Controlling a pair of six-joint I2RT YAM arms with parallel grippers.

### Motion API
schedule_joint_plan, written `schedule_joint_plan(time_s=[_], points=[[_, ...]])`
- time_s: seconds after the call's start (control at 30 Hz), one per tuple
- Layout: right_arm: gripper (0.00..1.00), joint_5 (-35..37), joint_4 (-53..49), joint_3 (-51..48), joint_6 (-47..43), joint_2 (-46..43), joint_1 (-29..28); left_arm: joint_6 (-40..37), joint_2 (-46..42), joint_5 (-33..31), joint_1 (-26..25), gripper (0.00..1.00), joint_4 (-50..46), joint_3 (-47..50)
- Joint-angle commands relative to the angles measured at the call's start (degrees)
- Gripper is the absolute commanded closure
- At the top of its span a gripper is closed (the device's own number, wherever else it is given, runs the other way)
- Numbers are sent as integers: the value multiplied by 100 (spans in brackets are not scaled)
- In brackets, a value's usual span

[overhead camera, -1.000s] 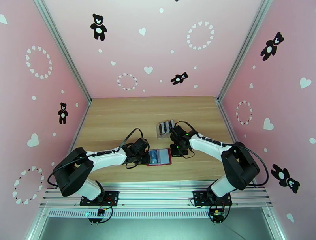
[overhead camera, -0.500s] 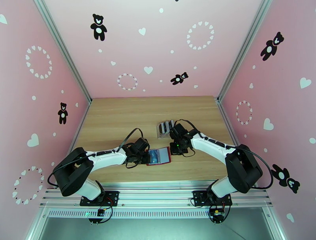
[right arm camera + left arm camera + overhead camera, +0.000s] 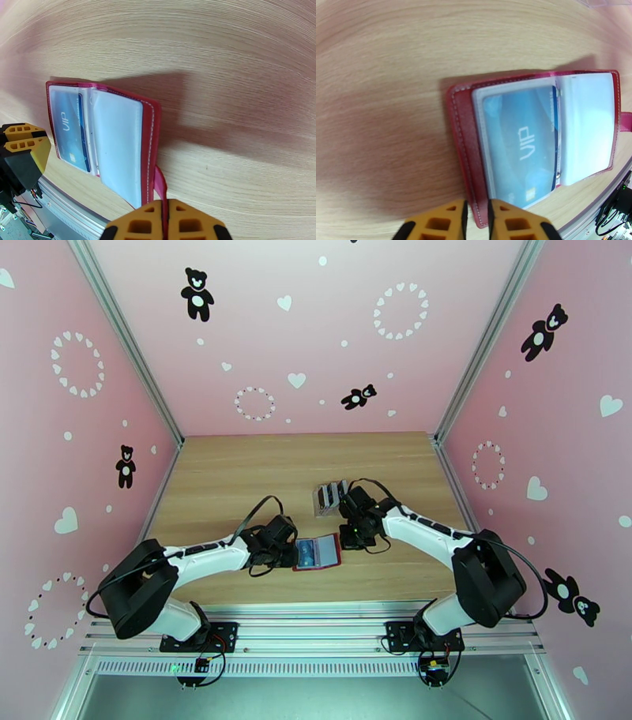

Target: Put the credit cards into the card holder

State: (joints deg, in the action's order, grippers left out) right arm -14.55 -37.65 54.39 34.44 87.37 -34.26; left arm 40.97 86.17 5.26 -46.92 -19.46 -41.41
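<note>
1. I've got the dark-red leather-like folding card holder (image 3: 460,130) lying open on the pale wooden table (image 3: 387,71), between the two arms.
2. A teal plastic VIP card (image 3: 521,146) sits in the pocket on the left arm's side.
3. Left gripper (image 3: 476,207): fingers a sliver apart, red cover edge in the gap. I can't tell if it's pinched.
4. Right gripper (image 3: 165,207): clamped tight on the card holder's red snap tab (image 3: 159,181).
</note>
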Motion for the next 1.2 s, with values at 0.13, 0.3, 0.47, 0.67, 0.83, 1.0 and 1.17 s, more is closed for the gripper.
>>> schedule_joint_plan(time_s=[0.13,0.3,0.47,0.67,0.83,1.0,1.17], points=[[97,-328,-87,264,149,-300,-27,-107,322,32,60,78,201,28],[95,-551,-65,409,211,-377,-148,-107,391,116,60,78,252,19],[95,-716,37,602,316,-321,-345,-120,382,124,62,78,233,-18],[93,-774,85,938,387,-52,-726,-116,348,132,66,77,225,-19],[92,-760,145,1110,438,199,-853,-116,320,142,66,77,224,9],[91,-797,250,1190,487,500,-942,-107,297,166,81,77,251,51],[89,-879,437,1238,557,829,-1023,-85,89,138,136,77,204,174]])
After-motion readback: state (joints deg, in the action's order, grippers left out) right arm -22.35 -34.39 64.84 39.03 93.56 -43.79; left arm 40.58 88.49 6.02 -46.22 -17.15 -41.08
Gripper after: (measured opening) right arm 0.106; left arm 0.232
